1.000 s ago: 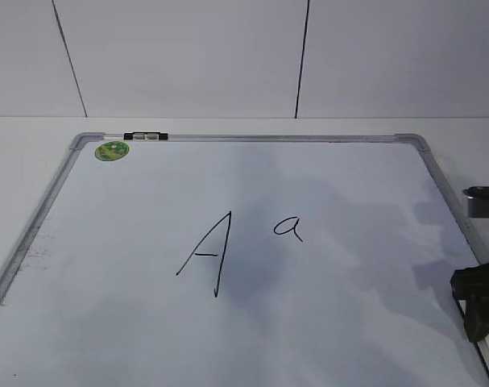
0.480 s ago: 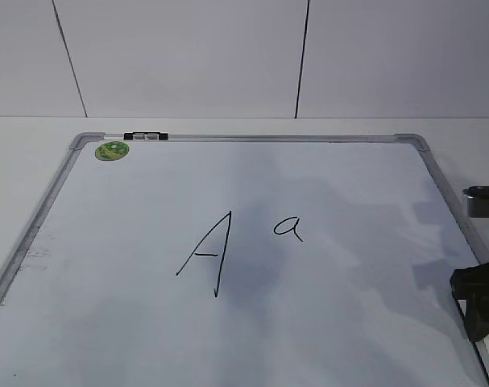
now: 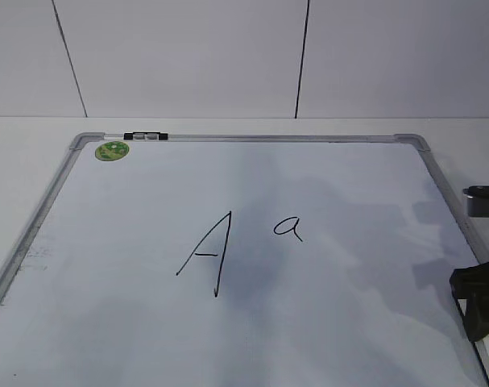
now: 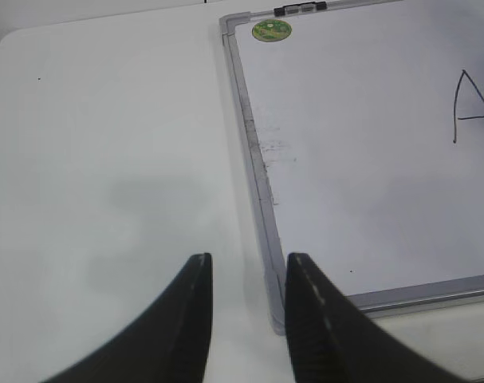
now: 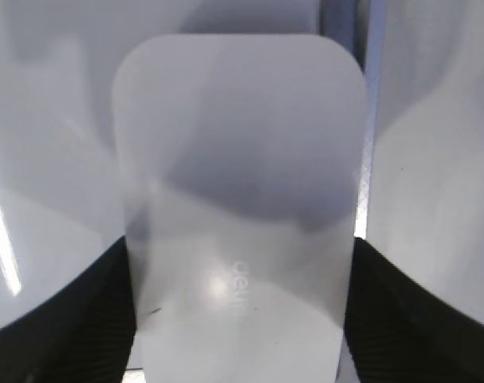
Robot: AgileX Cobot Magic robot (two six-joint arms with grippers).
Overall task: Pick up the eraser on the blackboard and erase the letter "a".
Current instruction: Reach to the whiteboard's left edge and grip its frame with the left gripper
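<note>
The white eraser (image 5: 238, 207) with grey lettering fills the right wrist view. It lies over the blackboard (image 3: 349, 322) beside its right frame. My right gripper (image 5: 240, 319) has a black finger against each long side of the eraser and is shut on it. In the exterior view this gripper (image 3: 478, 302) is at the board's right edge. The small letter "a" (image 3: 288, 228) is at mid-board, right of a large "A" (image 3: 208, 254). My left gripper (image 4: 248, 275) is open and empty over the table, by the blackboard's (image 4: 369, 159) near left corner.
A green sticker (image 3: 112, 150) and a black-and-clear clip (image 3: 146, 136) are at the board's far left corner. A grey and black block (image 3: 482, 201) shows at the right edge, part of the right gripper. A white wall stands behind the table.
</note>
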